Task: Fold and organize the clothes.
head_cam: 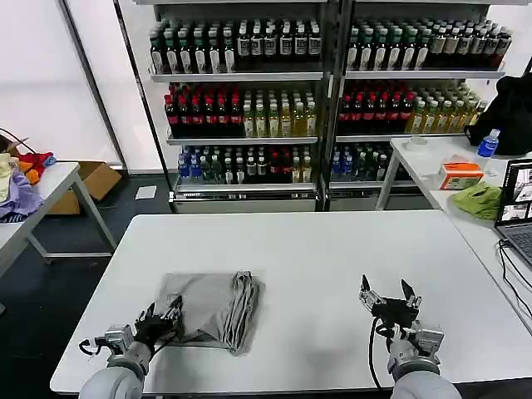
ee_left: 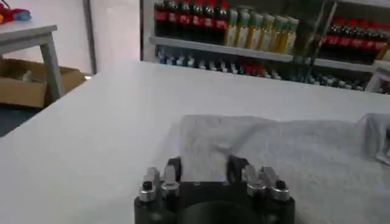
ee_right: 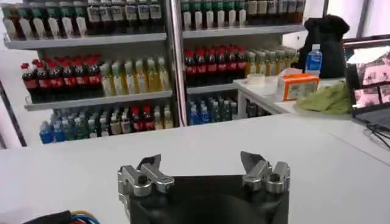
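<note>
Grey folded clothes lie in a flat pile on the white table, on the robot's left side and close to the near edge. The pile has a thick bunched fold along the side that faces the middle of the table.

At the near left corner of the pile sits the left gripper. Its tips are right at the edge of the cloth. In the left wrist view the grey clothes spread out just ahead of the left gripper, and its two dark fingers stand a small way apart with nothing between them. They look to be just at the cloth's near edge, but you cannot tell if they touch it.

Bare table lies between the pile and the other arm. The right gripper is over the table on the right side, well apart from the clothes. Its two fingers are spread wide and hold nothing. In the right wrist view the right gripper points across the bare table toward the shelves of bottles.

Past the far right of the table, a green cloth and an orange box rest on a side table.
</note>
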